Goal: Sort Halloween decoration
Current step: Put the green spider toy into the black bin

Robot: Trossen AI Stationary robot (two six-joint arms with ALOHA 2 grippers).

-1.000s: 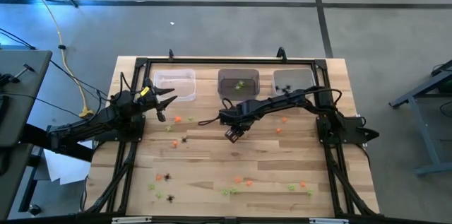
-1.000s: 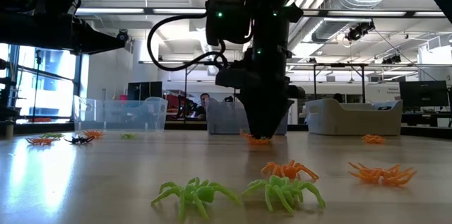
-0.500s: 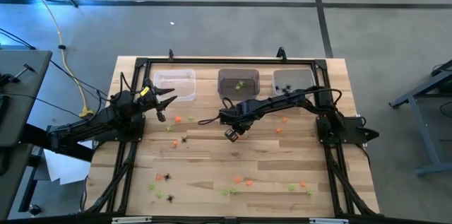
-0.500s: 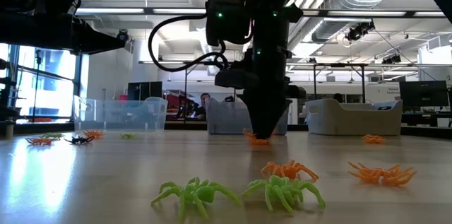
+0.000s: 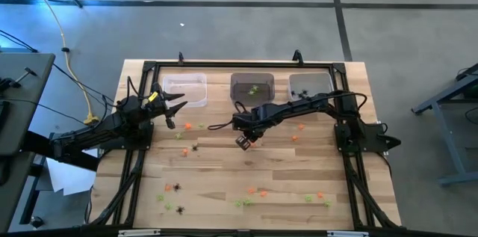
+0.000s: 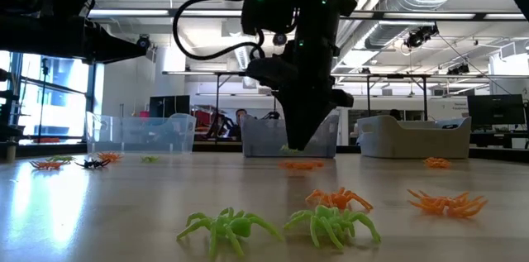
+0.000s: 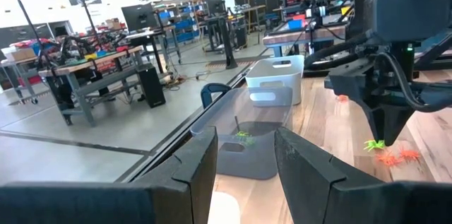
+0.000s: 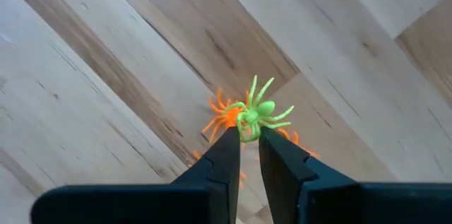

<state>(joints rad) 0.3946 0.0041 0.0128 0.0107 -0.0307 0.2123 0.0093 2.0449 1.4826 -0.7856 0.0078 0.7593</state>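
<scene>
My right gripper (image 8: pixel 248 139) hangs pointing down over the table's middle (image 5: pixel 244 141), shut on a lime-green spider (image 8: pixel 258 114). An orange spider (image 8: pixel 220 119) lies flat on the wood right under it (image 6: pixel 300 164). My left gripper (image 5: pixel 175 106) waits open and level at the far left, near the clear bin (image 5: pixel 184 87). Other Halloween decorations lie scattered: green and orange spiders (image 6: pixel 331 225) near the front edge, black ones (image 5: pixel 178 187) at the near left. My right gripper pinches the green spider's front end between its two fingertips, coming from above and pointing steeply down. The spider sticks out past the fingertips, legs spread, lifted clear of the table and of the orange spider below.
Three small bins stand in a row at the far edge: the clear one, a grey one (image 5: pixel 252 86) holding a green piece, and another (image 5: pixel 308 84) on the right. A black frame (image 5: pixel 340 140) borders the table. Bare wood lies between the centre and the near scatter.
My right gripper has risen from the table, tipping slightly, and carries the green spider up with it. The orange spider that lay under the fingertips stays on the wood.
</scene>
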